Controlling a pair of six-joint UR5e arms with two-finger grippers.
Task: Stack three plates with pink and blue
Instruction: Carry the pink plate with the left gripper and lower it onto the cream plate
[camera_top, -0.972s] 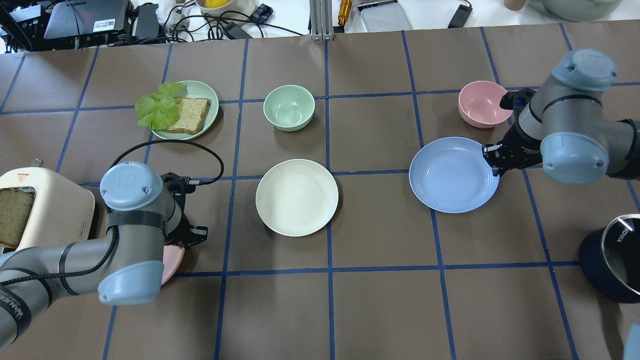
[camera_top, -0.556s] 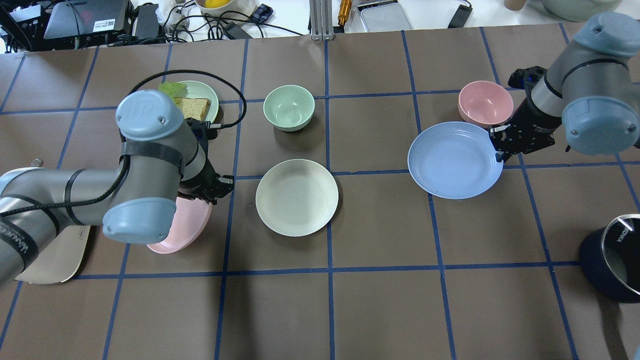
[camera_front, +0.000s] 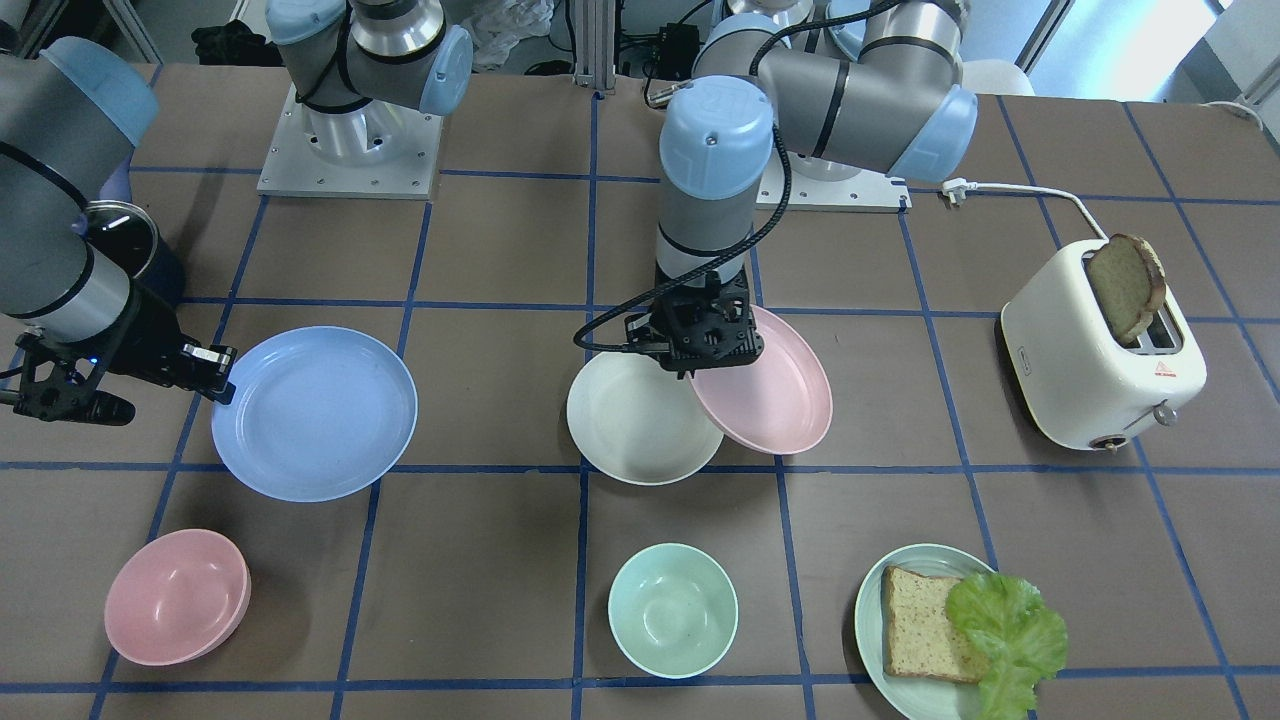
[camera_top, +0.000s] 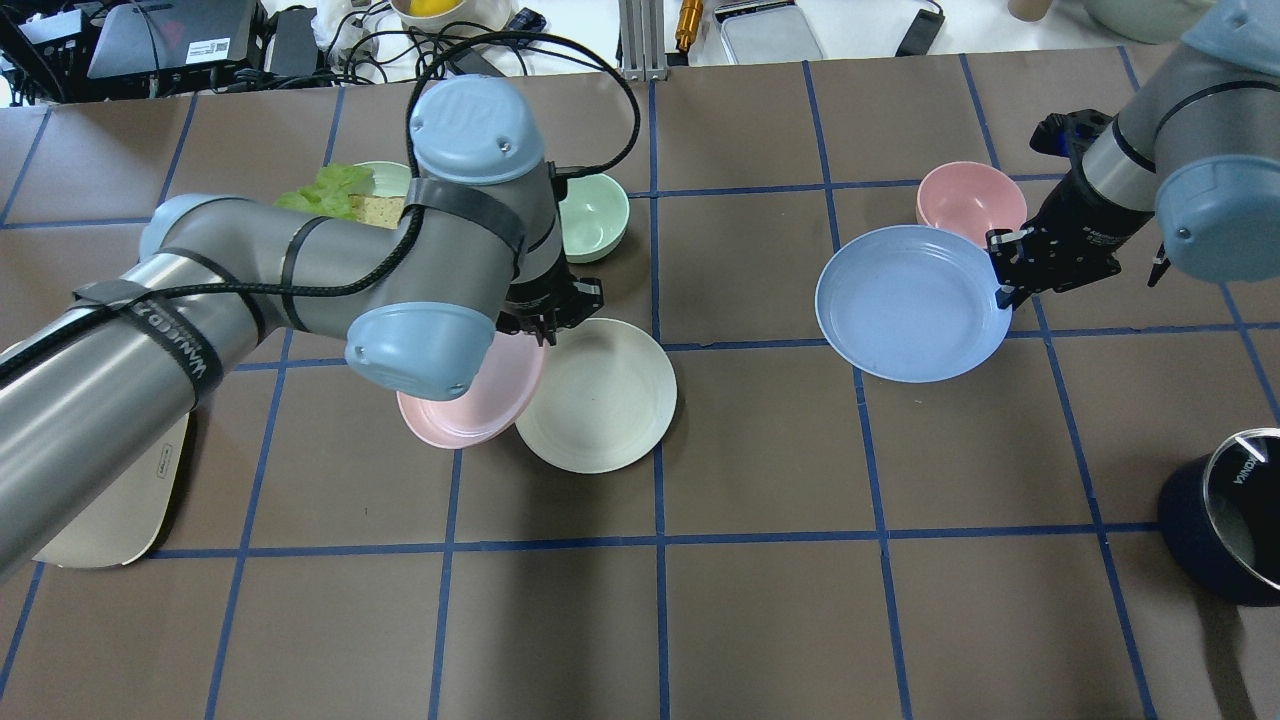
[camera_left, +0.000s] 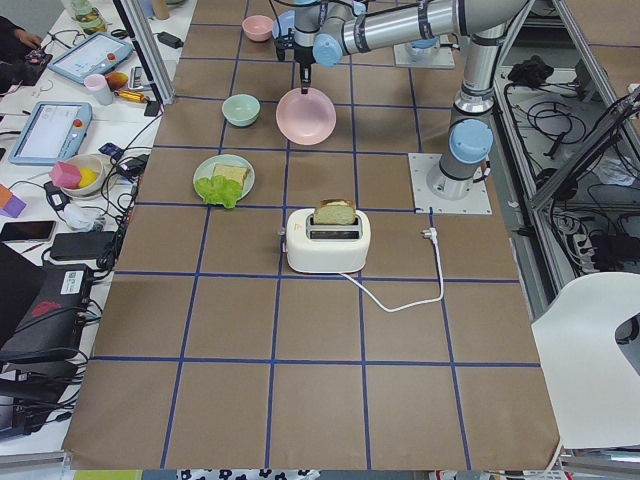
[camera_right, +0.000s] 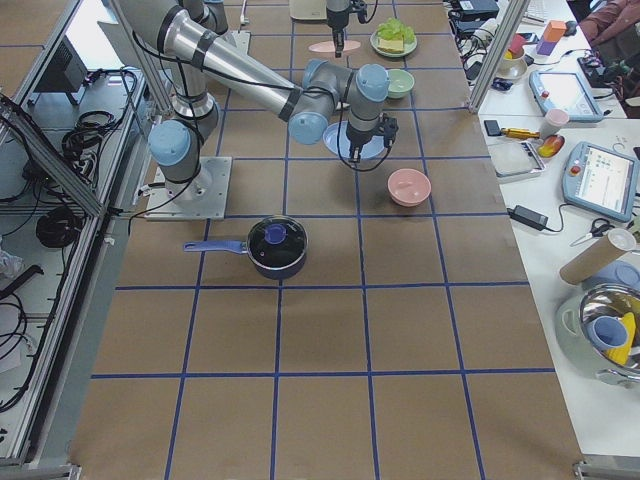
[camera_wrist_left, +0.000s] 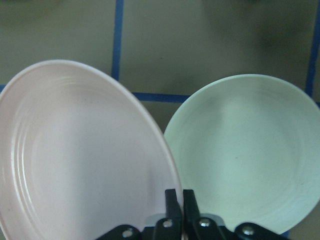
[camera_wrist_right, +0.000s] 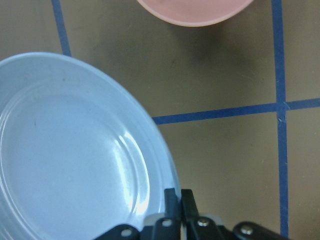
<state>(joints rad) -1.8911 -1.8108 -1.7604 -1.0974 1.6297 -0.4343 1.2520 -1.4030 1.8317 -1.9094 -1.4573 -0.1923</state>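
The cream-white plate lies flat at the table's middle; it also shows in the front view and the left wrist view. My left gripper is shut on the rim of the pale pink plate and holds it tilted in the air, its edge overlapping the cream plate's left side. My right gripper is shut on the right rim of the light blue plate and holds it off the table, right of the middle. The right wrist view shows the blue plate pinched between the fingers.
A pink bowl stands just behind the blue plate. A mint bowl stands behind the cream plate, partly under my left arm. A mint plate with bread and lettuce, a toaster and a dark pot stand around the edges.
My left arm has carried the pink plate from beside the toaster rightward to the cream plate's edge. My right gripper has lifted the blue plate and drawn it slightly toward the far side.
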